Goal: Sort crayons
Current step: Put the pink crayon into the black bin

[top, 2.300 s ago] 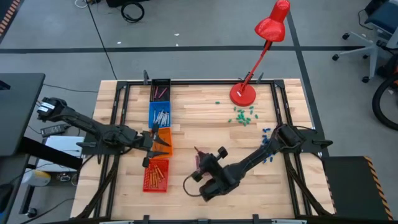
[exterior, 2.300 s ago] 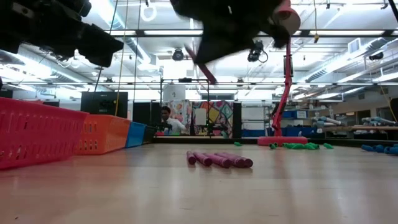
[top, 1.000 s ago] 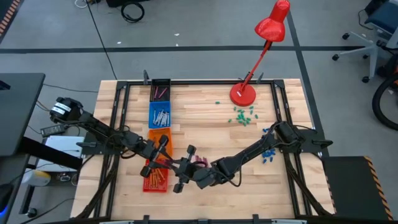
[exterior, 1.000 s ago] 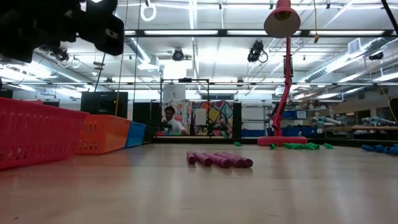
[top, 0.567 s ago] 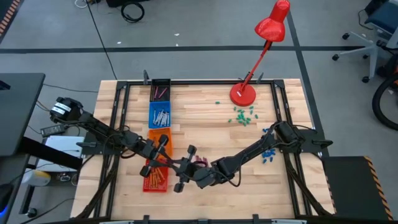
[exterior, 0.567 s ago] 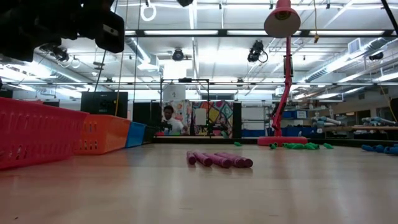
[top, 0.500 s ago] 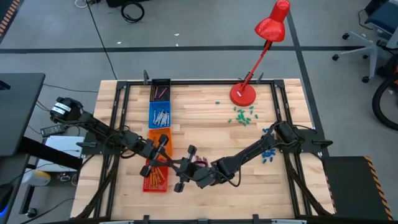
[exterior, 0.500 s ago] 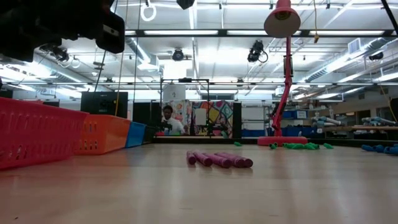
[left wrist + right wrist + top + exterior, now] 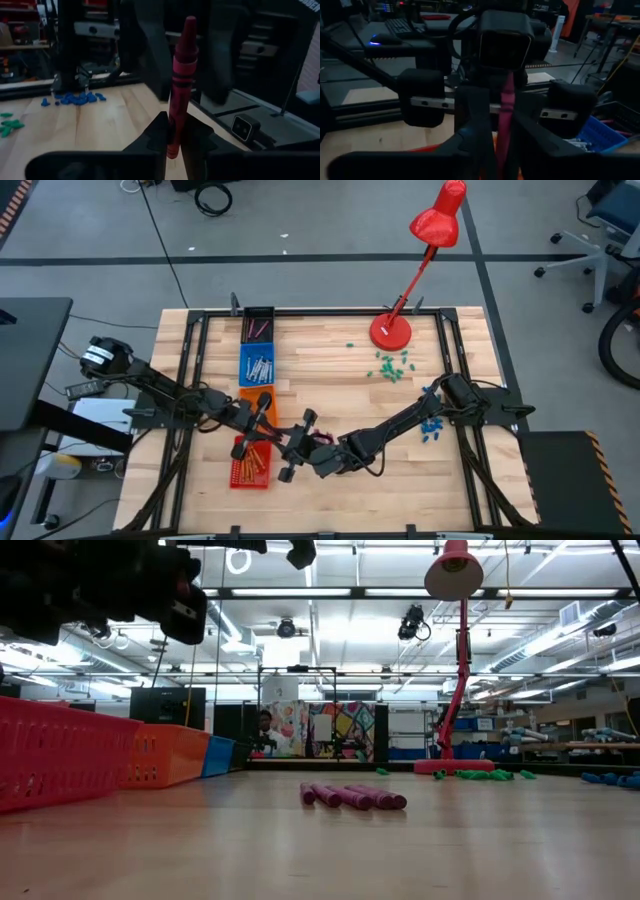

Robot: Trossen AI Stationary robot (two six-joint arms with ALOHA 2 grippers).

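1. The left gripper (image 9: pixel 172 137) is clenched on the thin magenta-pink wax crayon (image 9: pixel 180 80), above the table's near middle.
2. The right gripper (image 9: pixel 495 135) has let go, fingers apart around it.
3. Best pull the right away straight, so nothing bumps.
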